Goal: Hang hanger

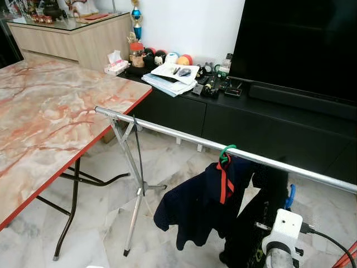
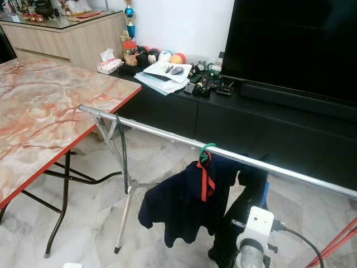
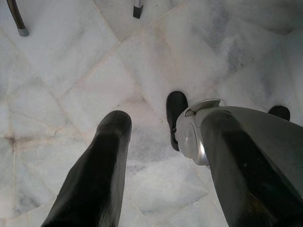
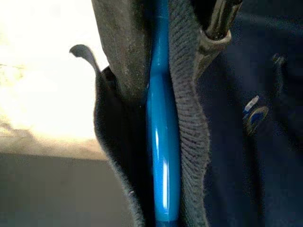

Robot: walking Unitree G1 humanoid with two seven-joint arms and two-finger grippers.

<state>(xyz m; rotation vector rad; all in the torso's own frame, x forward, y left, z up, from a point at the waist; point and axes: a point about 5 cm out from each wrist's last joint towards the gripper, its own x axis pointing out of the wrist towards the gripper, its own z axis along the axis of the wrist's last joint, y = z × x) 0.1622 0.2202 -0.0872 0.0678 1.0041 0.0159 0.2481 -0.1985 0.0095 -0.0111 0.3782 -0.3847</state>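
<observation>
A silver rail (image 1: pixel 167 132) runs from the table's corner off to the right. A green hanger (image 1: pixel 225 152) hooks over it and carries a navy shirt (image 1: pixel 195 206) with a red collar. To its right a black garment (image 1: pixel 262 212) hangs just under the rail on a blue hanger (image 1: pixel 290 195); its hook shows just behind my right gripper. My right wrist (image 1: pixel 283 231) reaches up into that garment. In the right wrist view, my right gripper (image 4: pixel 170 33) is shut on the blue hanger (image 4: pixel 162 142), with dark cloth around it. My left gripper (image 3: pixel 163 123) hangs open over the floor.
A marble-topped folding table (image 1: pixel 50 117) stands at the left, touching the rail's end. The rack's leg (image 1: pixel 134 212) splays onto the marble floor. Behind the rail are a black TV console (image 1: pixel 268 123) with clutter and a large TV (image 1: pixel 301 39). My foot (image 3: pixel 176 113) is below.
</observation>
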